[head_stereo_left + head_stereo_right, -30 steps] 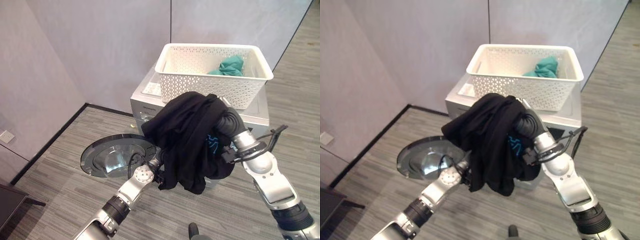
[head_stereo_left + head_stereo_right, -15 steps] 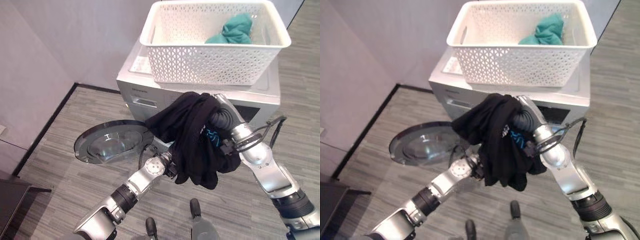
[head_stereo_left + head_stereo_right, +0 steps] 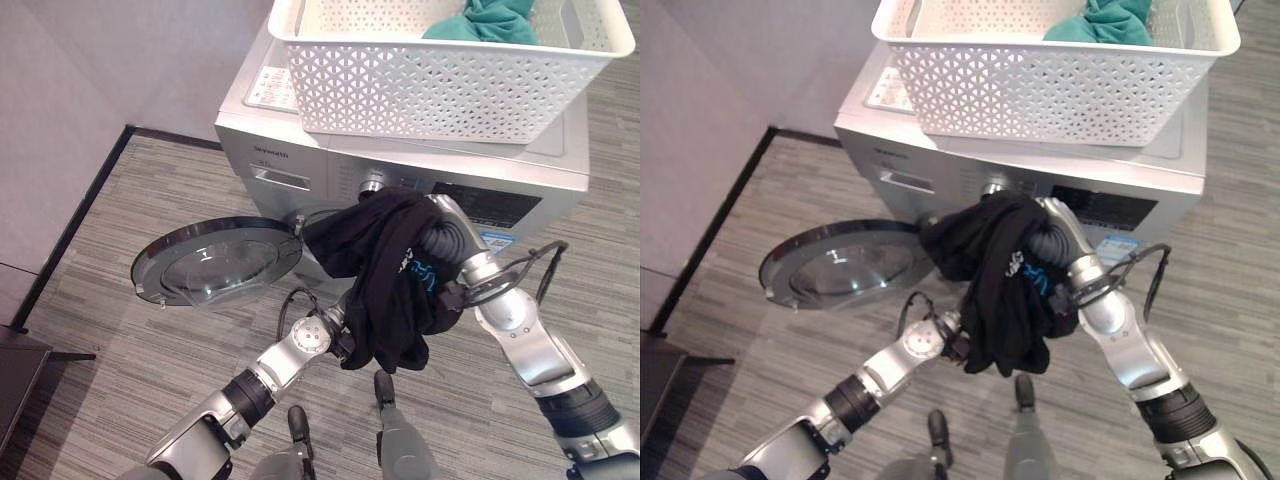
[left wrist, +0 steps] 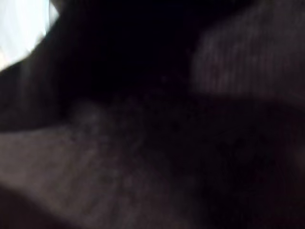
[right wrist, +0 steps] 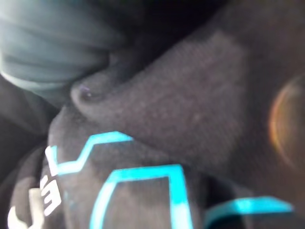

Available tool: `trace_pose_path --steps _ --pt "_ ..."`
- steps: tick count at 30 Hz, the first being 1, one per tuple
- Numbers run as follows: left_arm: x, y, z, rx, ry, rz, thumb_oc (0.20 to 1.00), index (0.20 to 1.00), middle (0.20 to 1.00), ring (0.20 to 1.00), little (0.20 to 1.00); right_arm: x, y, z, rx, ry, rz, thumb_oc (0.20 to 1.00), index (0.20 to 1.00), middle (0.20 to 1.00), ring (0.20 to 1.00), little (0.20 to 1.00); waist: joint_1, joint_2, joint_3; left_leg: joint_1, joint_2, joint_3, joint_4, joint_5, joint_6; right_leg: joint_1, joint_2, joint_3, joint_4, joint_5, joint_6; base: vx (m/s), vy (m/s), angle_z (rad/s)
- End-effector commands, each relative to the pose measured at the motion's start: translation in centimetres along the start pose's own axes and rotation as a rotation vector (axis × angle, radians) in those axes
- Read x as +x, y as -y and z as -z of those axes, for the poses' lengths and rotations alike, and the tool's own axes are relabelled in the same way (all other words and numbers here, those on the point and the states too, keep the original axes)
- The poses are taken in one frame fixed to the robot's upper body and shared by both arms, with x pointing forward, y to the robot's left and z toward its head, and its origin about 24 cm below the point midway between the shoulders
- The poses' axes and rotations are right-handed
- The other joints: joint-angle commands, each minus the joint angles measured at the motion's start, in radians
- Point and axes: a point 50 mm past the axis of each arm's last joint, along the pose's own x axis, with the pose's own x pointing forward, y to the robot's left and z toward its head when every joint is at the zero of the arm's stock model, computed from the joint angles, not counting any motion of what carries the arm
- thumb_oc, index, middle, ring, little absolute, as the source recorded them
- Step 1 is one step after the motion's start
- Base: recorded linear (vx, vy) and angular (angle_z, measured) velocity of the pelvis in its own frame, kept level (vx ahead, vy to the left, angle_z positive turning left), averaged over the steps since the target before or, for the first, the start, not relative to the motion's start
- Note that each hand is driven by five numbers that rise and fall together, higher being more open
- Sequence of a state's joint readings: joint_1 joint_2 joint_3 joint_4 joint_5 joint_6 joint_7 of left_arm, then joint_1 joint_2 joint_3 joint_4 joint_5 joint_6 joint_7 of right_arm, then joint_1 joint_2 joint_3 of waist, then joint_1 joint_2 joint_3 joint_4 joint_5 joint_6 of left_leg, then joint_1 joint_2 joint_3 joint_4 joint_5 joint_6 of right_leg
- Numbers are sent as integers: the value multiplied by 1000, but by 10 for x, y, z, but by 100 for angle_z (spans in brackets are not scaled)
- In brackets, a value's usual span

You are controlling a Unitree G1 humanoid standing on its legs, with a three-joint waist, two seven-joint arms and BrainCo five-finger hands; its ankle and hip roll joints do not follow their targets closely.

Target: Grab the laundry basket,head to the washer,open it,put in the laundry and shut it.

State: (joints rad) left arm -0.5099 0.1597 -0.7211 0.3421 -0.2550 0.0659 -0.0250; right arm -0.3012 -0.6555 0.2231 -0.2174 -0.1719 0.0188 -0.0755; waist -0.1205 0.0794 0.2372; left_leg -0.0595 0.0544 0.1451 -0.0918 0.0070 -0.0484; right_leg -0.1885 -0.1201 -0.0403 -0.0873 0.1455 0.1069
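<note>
Black garment (image 3: 385, 275): a dark bundle with turquoise print, bunched up in front of the washer, at the drum opening and just below the control panel; its lower folds hang down toward the floor.
Right hand (image 3: 447, 232): only the dark ribbed cover shows beside the cloth, which is draped over the hand — its fingers are buried, so whether they are curled or straight cannot be told. In the right wrist view the black fabric with turquoise lines (image 5: 143, 186) lies right against the camera.
Left hand (image 3: 347, 344): reaches in from below, under the hanging folds; the cloth hides its fingers, so its state cannot be told either. The left wrist view gives only dark fabric up close.
Washer (image 3: 300, 150): silver, front-loading, standing against a grey wall.
Washer door (image 3: 215, 265): round, glass-centred, swung wide open to the robot's left of the opening.
Laundry basket (image 3: 440, 85): white, with a lattice pattern, sitting on top of the washer.
Teal cloth (image 3: 480, 22): crumpled inside the basket, toward its far right side.
Floor (image 3: 120, 200): grey striped planks around the washer — dark baseboard along the wall.
</note>
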Motion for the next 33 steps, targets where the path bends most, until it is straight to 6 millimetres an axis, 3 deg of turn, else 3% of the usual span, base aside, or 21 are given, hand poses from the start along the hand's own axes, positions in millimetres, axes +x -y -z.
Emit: trace_pose_path --steps 1,4,6,7,8,9,10,12,13,16,19,24,28,30,33 --pt "9 8 -25 117 123 79 1000 1000 1000 1000 1000 3 26 -15 -1 94 152 200 200 200 200 200 23 -35 -51 -63 3 -66 5 -3 16 10 -26 2 5 -78 44 0 0 0" --pt "-4 -5 -13 173 106 63 1000 1000 1000 1000 1000 -2 27 -12 3 86 146 200 200 200 200 200 32 -36 -57 -58 6 -68 5 -7 14 19 -25 -4 3 -83 44 0 0 0" --pt "-15 -13 4 177 52 38 1000 1000 1000 1000 1000 -5 27 -11 6 83 138 200 200 200 200 200 37 -37 -62 -52 7 -69 5 -10 13 27 -24 -8 2 -86 43 23 -9 7" --pt "-40 -31 42 219 -76 -29 1000 1000 1000 1000 1000 -10 26 -11 17 90 123 200 200 200 200 200 49 -39 -69 -41 10 -73 5 -14 10 39 -22 -13 1 -92 43 41 -17 19" --pt "-40 -31 43 219 -76 -29 1000 1000 1000 1000 1000 -10 26 -11 17 89 123 200 200 200 200 200 49 -39 -70 -41 10 -73 5 -14 10 39 -22 -13 1 -92 43 54 -11 18" --pt "-60 -37 72 203 -187 -62 1000 1000 1000 1000 1000 -13 25 -11 26 93 115 200 200 200 200 200 56 -39 -73 -35 11 -74 5 -18 8 46 -21 -15 1 -95 41 25 3 11" --pt "-61 -36 73 202 -188 -62 1000 1000 1000 1000 1000 -14 25 -11 27 93 113 200 200 200 200 200 55 -39 -75 -34 11 -74 5 -18 8 47 -21 -15 1 -95 41 36 3 4" --pt "-74 -34 99 141 -291 -91 1000 1000 1000 1000 1000 -16 23 -12 29 95 103 200 200 200 200 200 58 -39 -78 -29 12 -72 5 -19 7 53 -20 -18 1 -99 39 28 -2 3" --pt "-87 -33 124 121 -404 -137 1000 1000 1000 1000 1000 -18 22 -13 34 98 97 200 200 200 200 200 59 -41 -80 -24 15 -72 5 -21 5 58 -18 -19 1 -101 38 28 -9 6" --pt "-98 -32 149 101 -532 -225 1000 1000 1000 1000 1000 -21 19 -16 43 107 93 200 200 200 200 200 59 -46 -83 -17 18 -72 5 -23 3 63 -17 -20 1 -105 36 9 -4 2" --pt "-106 -44 169 129 -674 -392 1000 1000 1000 1000 1000 -25 16 -17 47 117 92 200 200 200 200 200 56 -56 -87 -15 22 -73 5 -22 -1 62 -12 -20 1 -107 35 0 0 0" --pt "-108 -51 176 186 -751 -440 1000 1000 1000 1000 1000 -25 15 -22 50 140 90 200 200 200 200 200 47 -59 -86 -18 25 -68 5 -20 -4 56 -9 -20 3 -107 35 -2 -3 -2" --pt "-126 -70 186 367 -894 -405 1000 1000 1000 1000 1000 -23 17 -32 44 194 69 200 200 200 200 200 34 -58 -93 -7 34 -58 5 -26 -10 56 -3 -12 3 -111 37 16 3 -4" --pt "-125 -83 178 336 -838 -503 1000 1000 1000 1000 1000 -24 18 -33 45 202 66 200 200 200 200 200 38 -56 -95 -2 36 -58 5 -28 -11 61 -3 -12 3 -112 37 16 0 -2" --pt "-114 -104 147 261 -623 -668 1000 1000 1000 1000 1000 -23 19 -33 56 205 82 200 200 200 200 200 50 -58 -91 -4 36 -64 5 -23 -11 65 -3 -20 3 -113 35 0 0 0"
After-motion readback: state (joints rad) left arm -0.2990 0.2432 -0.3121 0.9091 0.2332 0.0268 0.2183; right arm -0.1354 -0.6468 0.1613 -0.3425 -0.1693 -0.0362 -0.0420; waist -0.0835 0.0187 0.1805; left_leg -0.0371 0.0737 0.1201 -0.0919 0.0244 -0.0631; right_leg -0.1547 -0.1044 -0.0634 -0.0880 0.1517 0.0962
